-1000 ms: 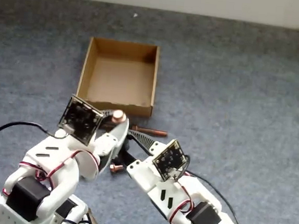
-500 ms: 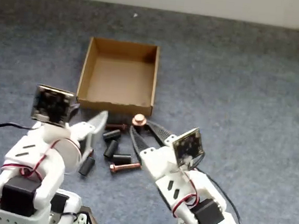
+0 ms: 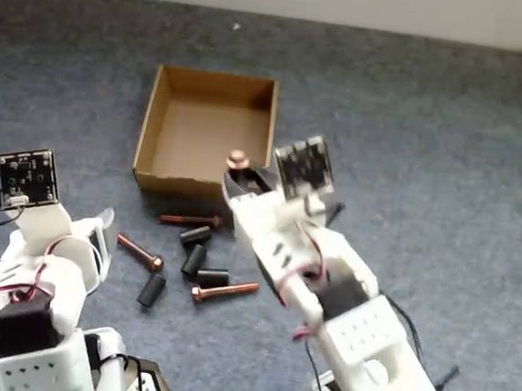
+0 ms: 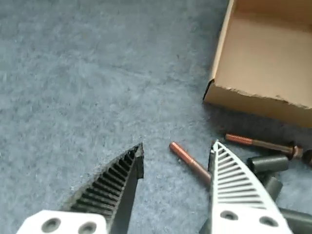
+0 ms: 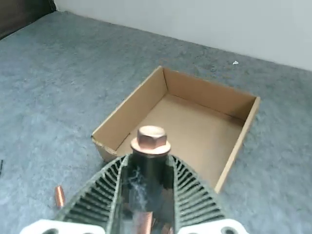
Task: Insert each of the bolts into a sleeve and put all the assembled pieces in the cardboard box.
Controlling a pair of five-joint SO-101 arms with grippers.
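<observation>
My right gripper [image 3: 240, 181] is shut on a dark sleeve [image 5: 146, 176] with a copper bolt in it; the bolt head [image 5: 152, 139] sticks out above the fingers. The piece hangs at the near right corner of the cardboard box [image 3: 151, 117], whose floor is bare [image 5: 195, 126]. My left gripper [image 4: 177, 145] stands part open well above the carpet, with a loose bolt [image 4: 191, 164] lying below and to the right of its fingertips. Two more bolts [image 3: 190, 219] [image 3: 225, 290] and several black sleeves [image 3: 193, 259] lie on the carpet in front of the box.
Grey carpet covers the whole floor. There is free room to the right of the box and behind it. A pale wall edge runs along the far side.
The right gripper has carried the bolt-and-sleeve piece up from the pile to the box's near right corner. The left arm has drawn back to the left, away from the pile.
</observation>
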